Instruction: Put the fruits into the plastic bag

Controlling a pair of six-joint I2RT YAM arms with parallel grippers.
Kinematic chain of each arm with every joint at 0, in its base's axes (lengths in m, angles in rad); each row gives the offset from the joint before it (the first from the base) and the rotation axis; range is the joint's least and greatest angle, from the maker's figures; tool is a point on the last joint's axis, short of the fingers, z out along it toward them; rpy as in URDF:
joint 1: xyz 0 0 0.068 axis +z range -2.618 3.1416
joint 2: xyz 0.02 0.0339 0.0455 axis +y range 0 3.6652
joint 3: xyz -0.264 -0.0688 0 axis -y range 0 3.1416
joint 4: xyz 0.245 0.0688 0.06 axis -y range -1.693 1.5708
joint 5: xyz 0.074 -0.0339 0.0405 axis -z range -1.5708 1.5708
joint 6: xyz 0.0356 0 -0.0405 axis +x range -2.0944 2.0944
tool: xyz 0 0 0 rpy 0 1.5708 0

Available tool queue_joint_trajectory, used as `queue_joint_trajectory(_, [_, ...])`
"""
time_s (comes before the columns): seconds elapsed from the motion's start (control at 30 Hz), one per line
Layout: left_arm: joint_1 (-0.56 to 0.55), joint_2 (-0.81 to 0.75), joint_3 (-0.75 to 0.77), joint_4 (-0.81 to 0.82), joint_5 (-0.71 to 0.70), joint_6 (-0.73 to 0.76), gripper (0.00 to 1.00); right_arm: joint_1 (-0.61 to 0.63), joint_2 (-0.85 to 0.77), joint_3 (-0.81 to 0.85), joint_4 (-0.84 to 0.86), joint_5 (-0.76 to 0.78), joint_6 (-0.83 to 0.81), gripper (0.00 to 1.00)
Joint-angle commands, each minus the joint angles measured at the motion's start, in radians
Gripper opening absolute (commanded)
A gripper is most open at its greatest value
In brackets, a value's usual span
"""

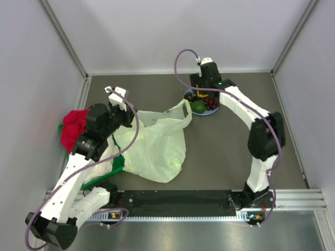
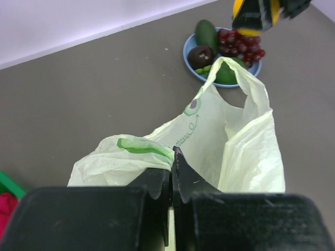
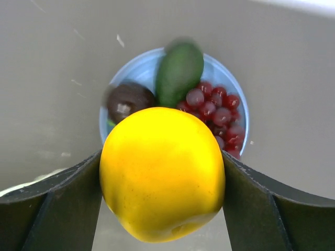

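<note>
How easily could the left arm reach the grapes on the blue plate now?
Probably not easily. The left end effector is shut on the bag, and the right end effector, holding the yellow fruit, hangs over the plate beside the grapes.

plastic bag [image 1: 157,144] mid-table, plate [image 2: 186,55] with grapes [image 2: 241,44] just behind and right of it, cloth [image 1: 73,128] at its left

L gripper [image 2: 171,159] pinched tight; R gripper [image 3: 162,178] clamped wide, arm extended fwd.

Yellow citrus [image 3: 162,175], red grapes [image 3: 217,112], blue plate [image 3: 141,65], perhaps brown-black fruit [image 3: 128,102]
</note>
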Motion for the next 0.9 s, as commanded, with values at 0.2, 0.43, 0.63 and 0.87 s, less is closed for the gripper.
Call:
queue_joint_trajectory(0.2, [0.006, -0.099, -0.040, 0.155, 0.317, 0.006, 0.00, -0.006, -0.483, -0.270, 0.293, -0.550, 0.176, 0.58])
queue_joint_trajectory(0.43, [0.005, -0.123, -0.046, 0.180, 0.447, 0.003, 0.00, 0.063, -0.470, -0.360, 0.420, -0.863, 0.291, 0.56])
queue_joint_trajectory(0.63, [0.005, -0.118, -0.047, 0.184, 0.484, 0.003, 0.00, 0.165, -0.387, -0.347, 0.465, -0.981, 0.296, 0.55])
queue_joint_trajectory(0.87, [0.005, -0.115, -0.049, 0.184, 0.515, 0.010, 0.00, 0.227, -0.283, -0.337, 0.561, -1.120, 0.359, 0.52])
